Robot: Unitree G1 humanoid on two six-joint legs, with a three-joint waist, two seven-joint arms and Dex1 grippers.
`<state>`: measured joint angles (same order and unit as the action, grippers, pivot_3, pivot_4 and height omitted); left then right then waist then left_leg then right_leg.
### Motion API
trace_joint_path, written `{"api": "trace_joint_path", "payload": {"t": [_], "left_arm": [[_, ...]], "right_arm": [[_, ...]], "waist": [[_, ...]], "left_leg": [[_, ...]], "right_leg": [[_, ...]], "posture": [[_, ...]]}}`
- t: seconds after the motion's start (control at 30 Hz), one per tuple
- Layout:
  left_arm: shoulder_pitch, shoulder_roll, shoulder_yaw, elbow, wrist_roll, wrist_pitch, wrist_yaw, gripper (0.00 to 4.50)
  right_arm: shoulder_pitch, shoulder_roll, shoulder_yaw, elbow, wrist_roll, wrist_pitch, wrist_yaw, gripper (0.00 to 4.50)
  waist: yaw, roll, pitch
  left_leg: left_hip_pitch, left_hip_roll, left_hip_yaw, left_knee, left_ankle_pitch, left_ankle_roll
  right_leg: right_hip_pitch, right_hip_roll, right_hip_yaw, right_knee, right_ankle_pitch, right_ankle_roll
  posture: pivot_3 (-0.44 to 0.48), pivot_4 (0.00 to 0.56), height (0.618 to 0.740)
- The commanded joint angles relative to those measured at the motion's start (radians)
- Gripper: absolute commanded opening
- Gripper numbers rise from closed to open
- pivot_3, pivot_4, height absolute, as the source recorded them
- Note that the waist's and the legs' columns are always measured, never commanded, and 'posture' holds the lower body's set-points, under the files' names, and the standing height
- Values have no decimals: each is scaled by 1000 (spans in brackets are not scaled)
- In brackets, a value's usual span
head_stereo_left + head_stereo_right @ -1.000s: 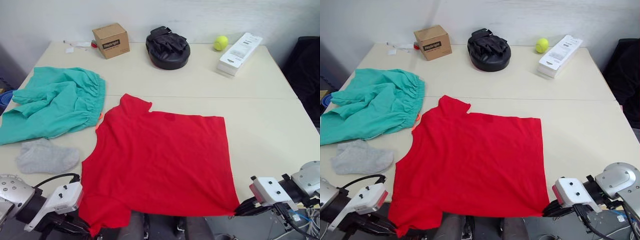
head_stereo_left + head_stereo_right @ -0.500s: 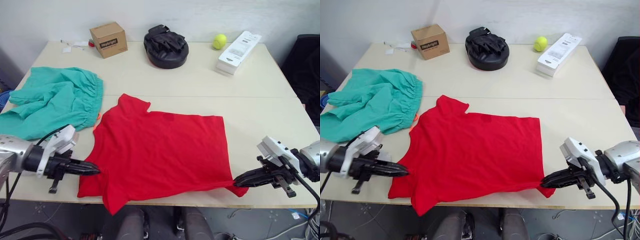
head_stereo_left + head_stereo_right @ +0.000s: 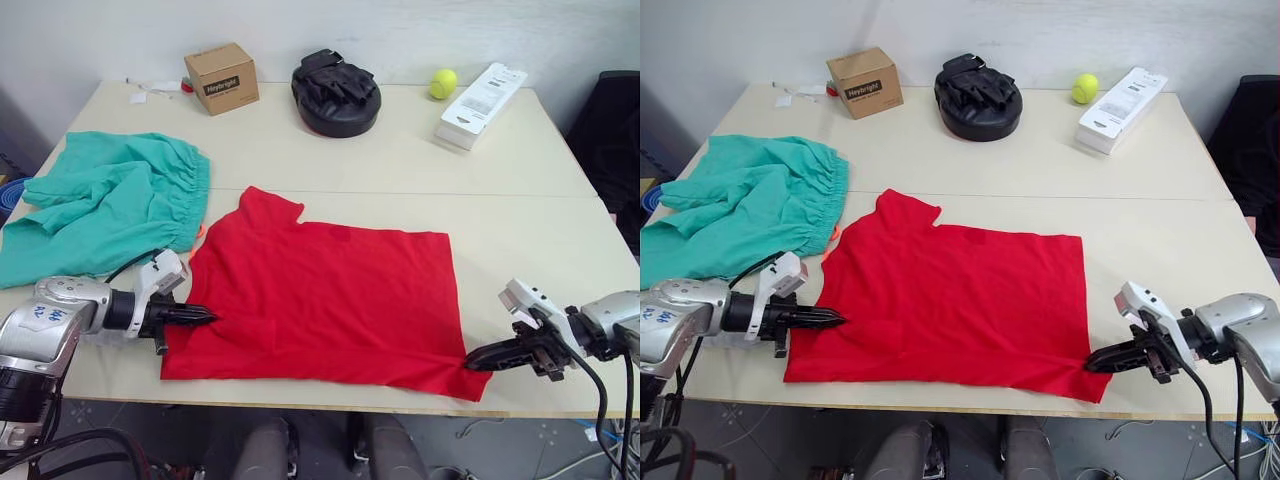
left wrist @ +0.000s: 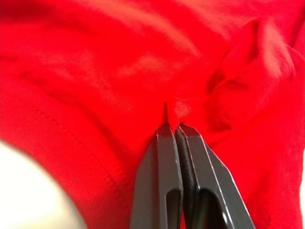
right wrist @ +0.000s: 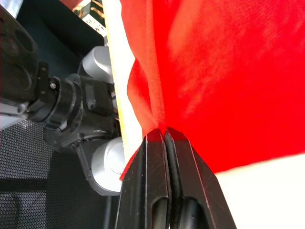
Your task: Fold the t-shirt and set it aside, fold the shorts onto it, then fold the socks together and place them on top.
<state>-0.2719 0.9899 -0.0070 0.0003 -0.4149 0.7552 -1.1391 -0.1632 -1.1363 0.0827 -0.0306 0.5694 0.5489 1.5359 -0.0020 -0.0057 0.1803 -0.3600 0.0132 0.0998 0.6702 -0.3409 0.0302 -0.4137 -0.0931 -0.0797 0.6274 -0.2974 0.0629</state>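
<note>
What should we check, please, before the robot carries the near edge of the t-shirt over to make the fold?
1. Left gripper shut on the t-shirt: ok, fabric pinched at the tips.
2. Right gripper shut on the hem corner: ok.
3. Shirt lying flat on the table: ok, mostly; a small pucker by the left tips.
4. Landing area beyond the shirt free: ok; the black punch mitt and cardboard box sit well back.
5. Shorts clear of the shirt: cannot tell; the waistband lies right beside the sleeve.
6. Socks located: cannot tell.
</note>
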Motion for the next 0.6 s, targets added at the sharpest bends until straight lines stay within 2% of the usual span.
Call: {"api": "trace_joint_path", "payload": {"t": [0.03,0.23,0.4,0.5,0.6], "left_arm": [[-3,-15,33,-26,-18,25,26,0],[-1,-39,67,-40,-42,47,62,0],[-20,-61,157,-41,-81,104,133,0],[13,-55,248,-88,-138,190,167,0],[55,-52,290,-133,-159,226,184,0]], "right_arm": [[-23,36,-9,-3,-13,-16,-4,10],[-35,70,-13,3,-66,-68,-22,10],[-32,86,-14,1,-90,-95,-23,10],[-24,92,-17,4,-110,-119,-27,10],[-15,93,-20,14,-125,-139,-27,10]], "waist": [[0,0,0],[1,0,0],[1,0,0],[0,0,0],[-1,0,0]], "left_leg": [[0,0,0,0,0,0],[0,0,0,1,0,0],[0,0,0,1,0,0],[0,0,0,1,0,-1],[0,0,0,1,0,-1]], "right_leg": [[0,0,0,0,0,0],[0,0,0,0,0,0],[0,0,0,0,0,0],[0,0,0,1,0,0],[0,0,0,0,0,0]], "posture": [[0,150,740],[0,150,740],[0,150,740],[0,150,740],[0,150,740]]}}
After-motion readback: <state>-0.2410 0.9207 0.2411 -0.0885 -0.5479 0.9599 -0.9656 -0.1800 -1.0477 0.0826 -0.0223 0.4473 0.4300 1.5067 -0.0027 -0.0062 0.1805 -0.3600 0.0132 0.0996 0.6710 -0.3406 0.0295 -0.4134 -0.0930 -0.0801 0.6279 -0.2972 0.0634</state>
